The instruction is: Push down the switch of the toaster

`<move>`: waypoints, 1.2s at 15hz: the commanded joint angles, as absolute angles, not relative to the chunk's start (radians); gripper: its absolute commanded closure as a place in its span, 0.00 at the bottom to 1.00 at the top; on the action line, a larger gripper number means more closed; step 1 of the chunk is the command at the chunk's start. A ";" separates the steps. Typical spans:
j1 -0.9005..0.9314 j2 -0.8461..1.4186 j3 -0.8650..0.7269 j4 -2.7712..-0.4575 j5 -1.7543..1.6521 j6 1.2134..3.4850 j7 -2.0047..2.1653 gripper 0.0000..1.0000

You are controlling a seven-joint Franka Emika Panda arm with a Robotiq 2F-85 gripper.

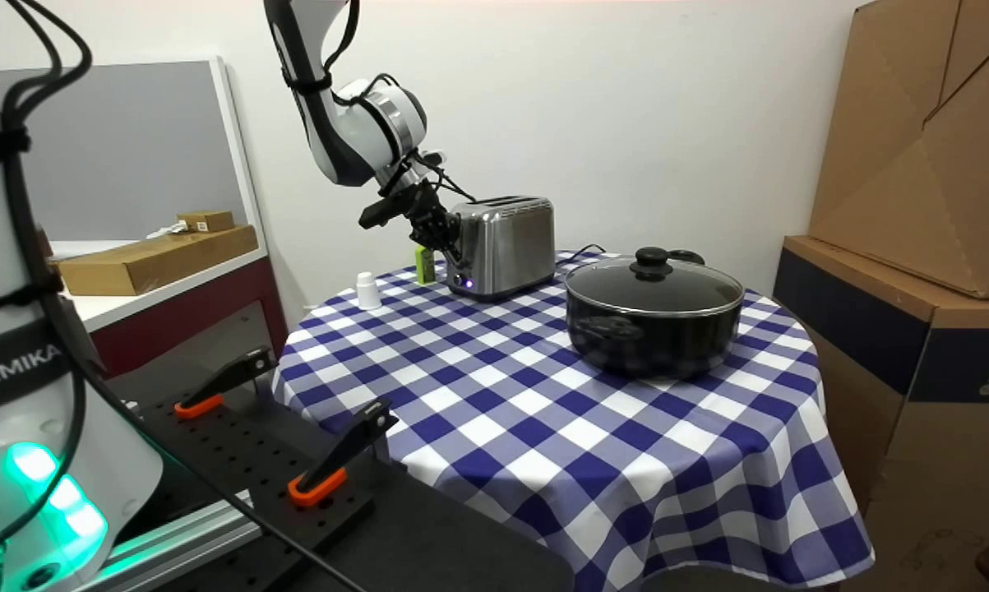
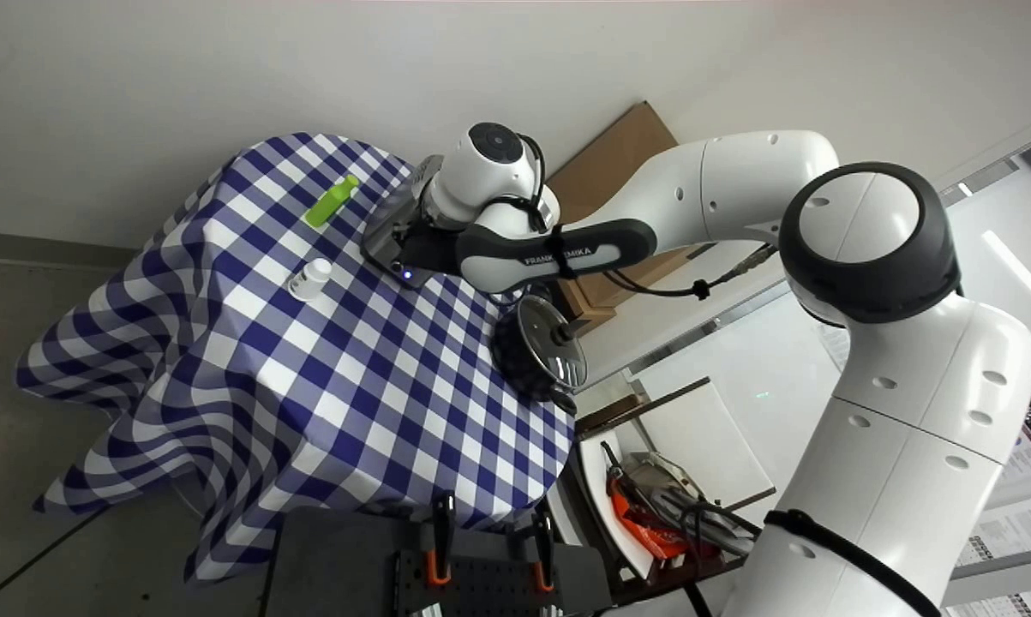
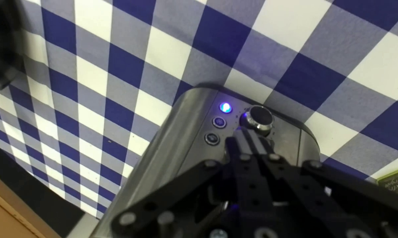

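Hanging right up at the toaster [image 1: 515, 244], the gripper [image 3: 250, 142] has its fingers pinched together, tips by the knob [image 3: 261, 118], and one button [image 3: 225, 107] is glowing blue.

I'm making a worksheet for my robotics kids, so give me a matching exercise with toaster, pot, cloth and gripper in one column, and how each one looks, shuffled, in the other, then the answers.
Things
1. Toaster
2. Pot
3. Cloth
4. Gripper

Looks
A. Blue and white checks
B. Jaws shut
C. Black, lid on top
D. Silver, one light lit

Pairs: 1-D, 2-C, 3-A, 4-B
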State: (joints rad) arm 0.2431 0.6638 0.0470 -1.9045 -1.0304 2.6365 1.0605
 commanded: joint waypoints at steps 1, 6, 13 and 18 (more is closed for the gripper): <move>0.213 0.569 0.038 -2.033 -0.938 2.691 1.066 1.00; 0.158 0.355 0.056 -2.300 -0.731 2.748 0.993 1.00; 0.019 -0.009 0.113 -2.651 -0.473 2.796 0.651 1.00; 0.012 -0.268 0.024 -2.778 -0.229 2.720 0.295 1.00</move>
State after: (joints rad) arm 0.0239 -0.0910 0.0543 -2.6923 -0.3389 2.7655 0.4737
